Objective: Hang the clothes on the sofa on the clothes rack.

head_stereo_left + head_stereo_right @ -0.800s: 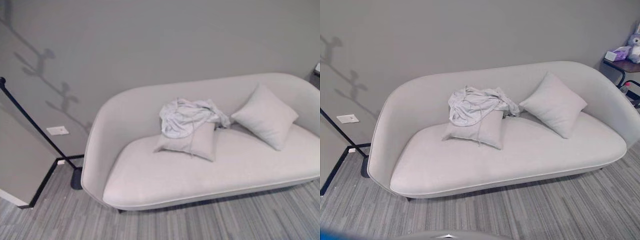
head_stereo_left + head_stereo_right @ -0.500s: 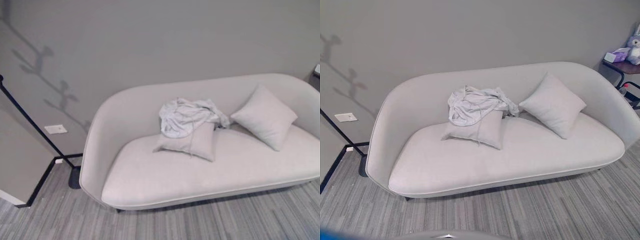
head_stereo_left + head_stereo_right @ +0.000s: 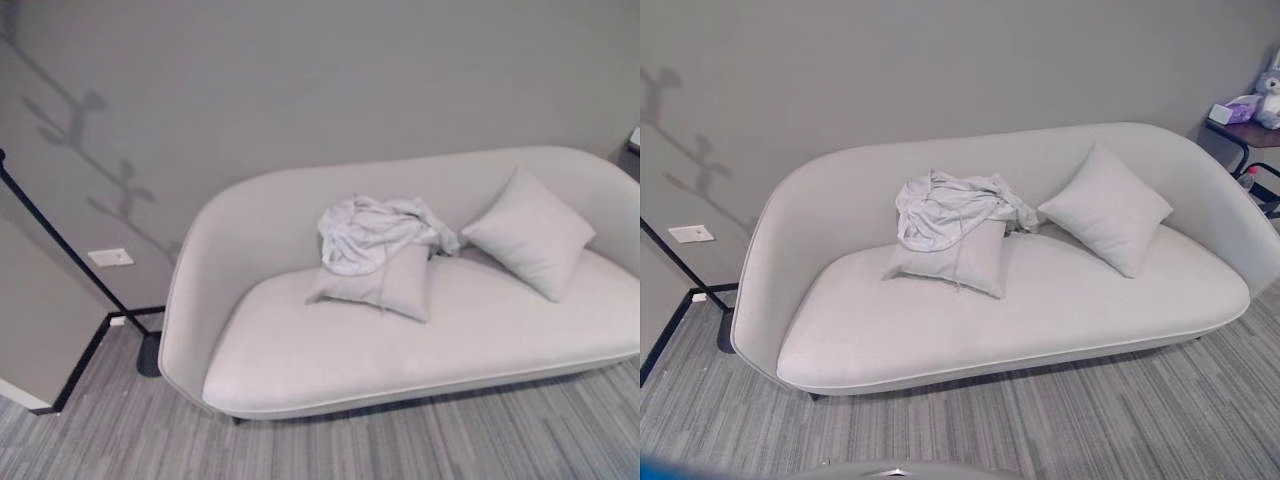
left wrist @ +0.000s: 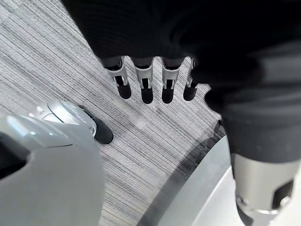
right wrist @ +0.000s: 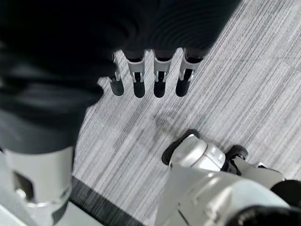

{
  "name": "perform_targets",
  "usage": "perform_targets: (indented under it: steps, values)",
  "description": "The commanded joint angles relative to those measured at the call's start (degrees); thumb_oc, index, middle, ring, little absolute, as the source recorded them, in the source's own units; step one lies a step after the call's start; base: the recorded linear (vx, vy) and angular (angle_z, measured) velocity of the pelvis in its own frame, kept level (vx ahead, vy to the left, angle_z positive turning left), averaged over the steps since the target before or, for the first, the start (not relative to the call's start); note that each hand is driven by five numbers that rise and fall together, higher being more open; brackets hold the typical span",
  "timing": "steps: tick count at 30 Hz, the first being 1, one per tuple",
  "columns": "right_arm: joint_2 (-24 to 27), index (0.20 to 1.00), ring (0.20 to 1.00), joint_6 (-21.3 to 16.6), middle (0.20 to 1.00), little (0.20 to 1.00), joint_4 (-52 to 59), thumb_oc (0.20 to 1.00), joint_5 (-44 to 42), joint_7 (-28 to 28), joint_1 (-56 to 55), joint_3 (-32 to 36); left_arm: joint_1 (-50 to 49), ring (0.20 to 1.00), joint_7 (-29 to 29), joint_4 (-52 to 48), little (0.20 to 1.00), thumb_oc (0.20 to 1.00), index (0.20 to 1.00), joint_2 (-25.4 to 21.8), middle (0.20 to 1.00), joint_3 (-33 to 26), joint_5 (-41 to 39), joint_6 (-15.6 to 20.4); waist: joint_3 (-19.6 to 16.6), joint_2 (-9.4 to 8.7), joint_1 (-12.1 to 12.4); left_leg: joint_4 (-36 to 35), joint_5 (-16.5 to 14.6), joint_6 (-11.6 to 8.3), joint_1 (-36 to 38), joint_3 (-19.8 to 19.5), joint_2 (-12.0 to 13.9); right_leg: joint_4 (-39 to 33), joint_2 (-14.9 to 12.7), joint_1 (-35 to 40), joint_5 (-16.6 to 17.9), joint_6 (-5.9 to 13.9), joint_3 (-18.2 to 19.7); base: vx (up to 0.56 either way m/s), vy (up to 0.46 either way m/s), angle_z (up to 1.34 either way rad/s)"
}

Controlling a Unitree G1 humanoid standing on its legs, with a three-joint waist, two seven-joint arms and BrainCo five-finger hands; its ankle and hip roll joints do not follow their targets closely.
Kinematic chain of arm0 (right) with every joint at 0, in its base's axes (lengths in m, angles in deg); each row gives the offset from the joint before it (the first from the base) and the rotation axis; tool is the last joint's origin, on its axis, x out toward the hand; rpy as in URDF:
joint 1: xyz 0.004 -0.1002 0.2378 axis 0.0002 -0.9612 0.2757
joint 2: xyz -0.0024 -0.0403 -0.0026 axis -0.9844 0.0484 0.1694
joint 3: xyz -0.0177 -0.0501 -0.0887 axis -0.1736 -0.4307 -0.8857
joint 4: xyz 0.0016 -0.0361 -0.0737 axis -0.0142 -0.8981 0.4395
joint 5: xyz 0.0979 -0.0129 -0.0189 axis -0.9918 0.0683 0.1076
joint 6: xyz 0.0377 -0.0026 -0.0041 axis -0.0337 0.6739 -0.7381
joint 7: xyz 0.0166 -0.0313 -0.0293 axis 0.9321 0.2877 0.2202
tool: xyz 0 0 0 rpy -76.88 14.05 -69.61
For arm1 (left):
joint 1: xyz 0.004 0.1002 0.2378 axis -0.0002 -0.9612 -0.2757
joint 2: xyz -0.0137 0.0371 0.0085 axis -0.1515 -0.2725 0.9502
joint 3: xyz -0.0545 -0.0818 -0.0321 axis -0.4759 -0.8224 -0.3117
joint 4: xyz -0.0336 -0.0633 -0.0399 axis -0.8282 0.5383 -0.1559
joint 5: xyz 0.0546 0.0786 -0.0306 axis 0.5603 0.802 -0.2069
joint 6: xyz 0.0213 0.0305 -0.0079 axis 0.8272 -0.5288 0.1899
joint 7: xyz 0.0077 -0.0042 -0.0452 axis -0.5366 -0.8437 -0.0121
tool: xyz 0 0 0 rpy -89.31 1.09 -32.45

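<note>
A crumpled pale grey garment [image 3: 375, 232] lies on top of a cushion [image 3: 385, 283] in the middle of the light grey sofa [image 3: 330, 350], against its backrest. The black pole of the clothes rack [image 3: 70, 255] slants down at the far left to its round base [image 3: 149, 356] beside the sofa's left end. My left hand [image 4: 146, 80] hangs over the striped carpet, fingers straight, holding nothing. My right hand [image 5: 150, 77] also hangs over the carpet with straight fingers and holds nothing.
A second cushion [image 3: 528, 233] leans against the sofa's right side. A side table [image 3: 1246, 130] with a tissue box and a plush toy stands at the far right. A wall socket [image 3: 110, 257] sits low on the grey wall. Grey striped carpet [image 3: 1090, 420] lies before the sofa.
The whole picture has shifted slightly, so the camera has moved. The garment, cushions and rack lie as before.
</note>
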Motion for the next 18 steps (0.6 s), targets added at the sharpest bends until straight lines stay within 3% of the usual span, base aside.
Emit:
perform_targets:
  steps: [1,11,15,16,18]
  values:
    - [-1.1,1.000,1.000,-1.1,1.000,1.000,-2.9,1.000,1.9,1.0,2.5,-0.7,1.0,1.000,0.5,1.9,1.000,1.000,1.000,-0.6,1.000,-2.4,-1.7,1.3,-0.9,-2.71,-0.7,-6.1,2.2,-1.72,1.3,-2.3,-0.4,-16.1,-3.4,12.4,5.0,6.84,1.2,0.01,-0.011,-0.04]
    - [-1.0,1.000,1.000,-1.3,1.000,1.000,-3.2,1.000,4.0,1.1,2.6,-1.5,1.4,1.000,0.7,0.8,1.000,1.000,1.000,0.0,1.000,0.2,0.9,1.9,-0.4,-2.78,-0.8,-6.1,2.1,-1.77,1.7,-2.1,-0.1,-16.1,-3.3,12.7,4.5,6.70,1.3,0.00,0.000,0.00]
    - [-0.7,1.000,1.000,-1.6,1.000,1.000,-3.0,1.000,4.4,0.9,3.3,-2.0,2.3,1.000,0.7,0.1,1.000,1.000,1.000,0.3,1.000,1.3,0.9,2.1,1.5,-3.54,-0.8,2.2,0.5,-2.31,-3.0,-1.5,-0.9,-16.1,-3.9,12.5,4.6,6.19,1.3,-0.09,-0.020,0.02]
    - [-0.2,1.000,1.000,-1.9,1.000,1.000,-2.7,1.000,4.9,0.6,4.3,-2.5,3.5,1.000,0.7,-0.8,1.000,1.000,1.000,0.5,1.000,2.3,0.9,2.4,3.5,-4.09,-0.6,11.7,0.7,-3.69,-8.8,-1.5,-1.9,-16.1,-4.3,12.2,4.9,5.61,1.1,-0.11,-0.012,0.11]
    - [0.5,1.000,1.000,-2.1,1.000,1.000,-2.6,1.000,5.5,0.2,5.2,-3.0,3.8,1.000,0.4,-1.1,1.000,1.000,1.000,0.9,1.000,2.6,0.3,2.6,4.4,-3.95,-0.2,16.0,2.7,-4.76,-11.9,-2.7,-1.9,-16.1,-4.2,12.2,4.8,5.27,1.1,-0.05,0.029,0.19]
